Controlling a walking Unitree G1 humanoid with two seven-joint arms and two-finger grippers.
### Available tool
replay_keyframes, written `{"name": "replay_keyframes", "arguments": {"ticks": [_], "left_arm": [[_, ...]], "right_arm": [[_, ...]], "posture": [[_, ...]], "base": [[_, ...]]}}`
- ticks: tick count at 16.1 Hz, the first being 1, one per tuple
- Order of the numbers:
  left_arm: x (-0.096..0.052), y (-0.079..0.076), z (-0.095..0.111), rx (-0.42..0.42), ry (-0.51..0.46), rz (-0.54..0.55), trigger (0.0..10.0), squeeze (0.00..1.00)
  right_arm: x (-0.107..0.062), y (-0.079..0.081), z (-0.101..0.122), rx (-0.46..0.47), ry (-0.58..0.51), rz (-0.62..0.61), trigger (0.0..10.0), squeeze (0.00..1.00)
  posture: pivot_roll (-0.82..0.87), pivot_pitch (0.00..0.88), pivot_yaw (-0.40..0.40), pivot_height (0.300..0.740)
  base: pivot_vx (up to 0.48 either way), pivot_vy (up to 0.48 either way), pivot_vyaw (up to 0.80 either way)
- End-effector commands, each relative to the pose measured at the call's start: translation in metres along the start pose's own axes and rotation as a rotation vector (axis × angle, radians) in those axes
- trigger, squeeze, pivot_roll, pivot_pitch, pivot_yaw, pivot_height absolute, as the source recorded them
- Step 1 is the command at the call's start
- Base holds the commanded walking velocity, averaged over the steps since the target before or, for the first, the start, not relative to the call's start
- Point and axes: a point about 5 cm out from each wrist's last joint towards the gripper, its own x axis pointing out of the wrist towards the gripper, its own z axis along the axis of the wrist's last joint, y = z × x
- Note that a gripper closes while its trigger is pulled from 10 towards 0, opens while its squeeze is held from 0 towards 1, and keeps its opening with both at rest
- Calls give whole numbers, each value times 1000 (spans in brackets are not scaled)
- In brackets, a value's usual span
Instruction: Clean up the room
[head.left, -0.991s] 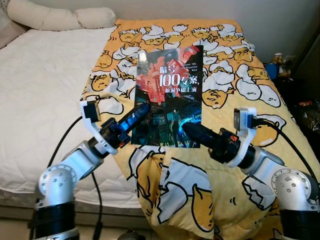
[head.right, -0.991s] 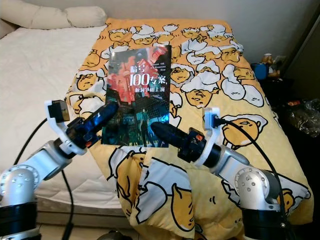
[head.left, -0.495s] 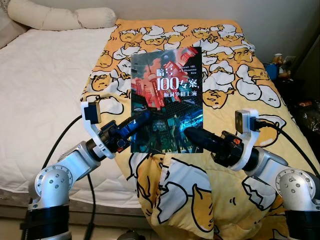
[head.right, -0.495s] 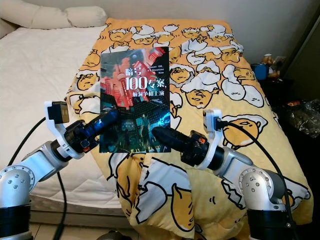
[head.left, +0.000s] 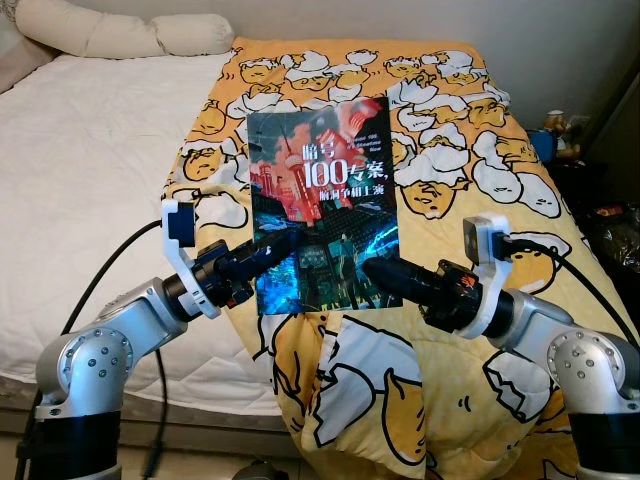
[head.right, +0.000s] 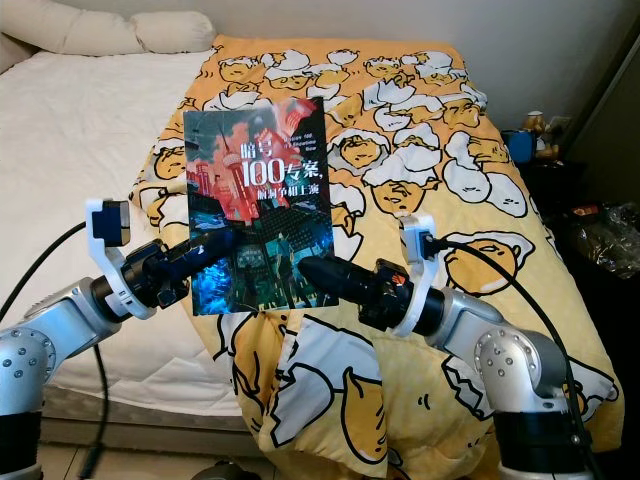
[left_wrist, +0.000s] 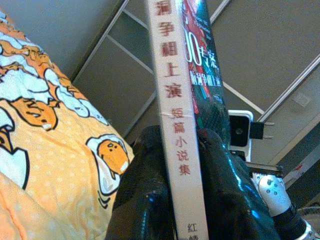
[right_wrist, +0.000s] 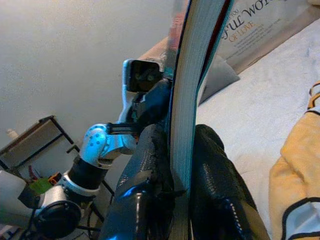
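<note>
The paperback book (head.left: 323, 203) stands upright in the air above the near end of the bed (head.left: 90, 170), cover facing the head camera, its long axis running up and away from the robot and leaning slightly toward the robot's left. It is clear of the egg-patterned yellow duvet (head.left: 450, 160) beneath it.

Both grippers hold it low on its side edges, one near each lower corner. The left gripper (head.left: 268, 252) comes in from the left and its black fingers (left_wrist: 150, 200) are closed on the spine side, one finger on the front cover and one behind, as the left wrist view shows with the white spine running straight between them. The right gripper (head.left: 385, 276) comes in from the right, fingers (right_wrist: 150, 200) clamped on the page-edge side in the same way, the block of pages passing between them in the right wrist view.

So the book's weight sits mostly above the two grips, neither arm nearer than the other. I judge that any carry or set-down turns on keeping the two grippers level and the same way apart; if one loosens, the tall book would likely pivot on the other corner and tip sideways onto the duvet.
</note>
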Motion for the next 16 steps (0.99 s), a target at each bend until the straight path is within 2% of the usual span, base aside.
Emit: {"name": "replay_keyframes", "arguments": {"ticks": [1,2,3,4,6,9,10,11,12,13,15,16], "left_arm": [[4,-5,0,26,26,-18,0,0],[5,-6,0,36,27,-18,0,0],[7,-7,3,57,16,-16,0,0],[7,-8,5,65,-1,-15,0,0],[9,-8,14,117,-52,27,0,0],[12,1,23,262,-49,160,0,0],[10,7,25,354,-32,245,0,0],[9,9,25,444,-3,306,0,0],[9,11,26,512,14,354,0,0],[9,13,25,554,34,383,0,0],[7,22,19,664,105,525,0,0],[4,29,15,758,139,628,10000,0]], "right_arm": [[7,3,6,-39,7,39,10000,47],[6,2,6,-43,6,29,10000,278],[6,0,6,-46,1,15,10000,933],[5,0,5,-44,-3,6,10000,1000],[2,-8,3,-67,-24,-68,10000,1000],[-18,-33,10,-134,-141,-348,10000,1000],[-34,-42,11,-171,-196,-497,10000,1000],[-45,-45,12,-185,-248,-579,10000,1000],[-48,-44,9,-158,-269,-605,10000,1000],[-47,-43,8,-177,-270,-621,10000,1000],[-46,-44,0,-224,-260,-717,10000,1000],[-49,-51,-3,-261,-274,-871,10000,1000]], "posture": [[-60,0,36,740],[-56,0,36,740],[-58,0,37,740],[-60,0,37,740],[-83,0,64,740],[-84,0,64,740],[-86,0,63,740],[-88,0,62,740],[-99,0,68,740],[-106,0,71,740],[-106,0,61,740],[-100,0,54,740]], "base": [[0,0,0],[0,0,0],[0,0,0],[0,0,0],[0,0,0],[0,0,0],[0,0,0],[0,0,0],[0,0,0],[0,0,0],[0,0,0],[0,0,0]]}}
